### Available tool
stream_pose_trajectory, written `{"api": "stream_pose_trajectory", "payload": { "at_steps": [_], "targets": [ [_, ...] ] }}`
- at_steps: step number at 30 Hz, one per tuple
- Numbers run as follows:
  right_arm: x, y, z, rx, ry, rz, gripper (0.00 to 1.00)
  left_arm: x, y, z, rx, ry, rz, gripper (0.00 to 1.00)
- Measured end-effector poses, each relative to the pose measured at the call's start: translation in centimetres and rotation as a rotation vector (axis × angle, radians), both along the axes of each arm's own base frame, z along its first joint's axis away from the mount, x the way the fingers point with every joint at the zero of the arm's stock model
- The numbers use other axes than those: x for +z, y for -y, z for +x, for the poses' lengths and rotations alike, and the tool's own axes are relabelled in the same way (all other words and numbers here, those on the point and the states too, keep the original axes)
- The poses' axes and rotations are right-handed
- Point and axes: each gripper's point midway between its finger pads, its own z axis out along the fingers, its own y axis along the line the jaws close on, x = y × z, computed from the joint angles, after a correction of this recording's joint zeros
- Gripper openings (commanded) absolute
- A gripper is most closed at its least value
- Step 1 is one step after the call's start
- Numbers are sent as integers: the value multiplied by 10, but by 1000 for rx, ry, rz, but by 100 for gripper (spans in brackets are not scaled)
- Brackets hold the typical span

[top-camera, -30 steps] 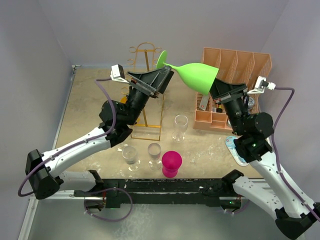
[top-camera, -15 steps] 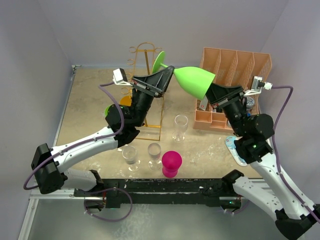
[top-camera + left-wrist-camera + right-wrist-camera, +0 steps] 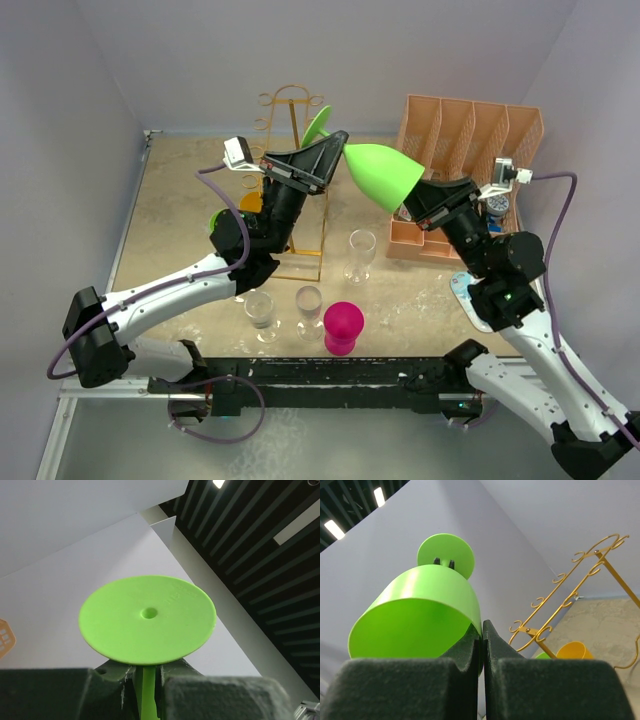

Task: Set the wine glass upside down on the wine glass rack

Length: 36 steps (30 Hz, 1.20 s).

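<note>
wine glass (image 3: 380, 175): held sideways above the counter (image 3: 180, 200)
left fingers (image 3: 335, 152): clamped on stem
right fingers (image 3: 412, 206): pinched shut on bowl rim

Pale lilac-grey walls (image 3: 70, 90) close in on three sides of a beige, marble-patterned tabletop (image 3: 180, 210) under even, soft light. A black metal beam (image 3: 62, 425) borders the table's near edge. Overhead, a ceiling of dark parallel slats (image 3: 260, 550) carries bright white strip lights (image 3: 334, 529).
</note>
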Motion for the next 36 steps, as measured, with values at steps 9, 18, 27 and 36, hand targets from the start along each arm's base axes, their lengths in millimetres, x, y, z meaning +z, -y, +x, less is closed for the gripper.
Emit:
{"api": "stream_pose_trajectory", "payload": {
  "at_steps": [9, 18, 27, 36],
  "targets": [
    [-23, -4, 6, -9, -62, -67, 53, -5, -4, 16, 93, -60, 48, 0],
    [-65, 23, 24, -190, -213, -164, 59, -6, -38, 25, 324, -90, 244, 0],
    [-31, 60, 9, -331, -182, -173, 59, 7, -42, 15, 451, 84, 564, 0],
    [56, 35, -24, -140, 9, -138, 62, -6, -4, 6, 428, 351, 833, 0]
  ]
}}
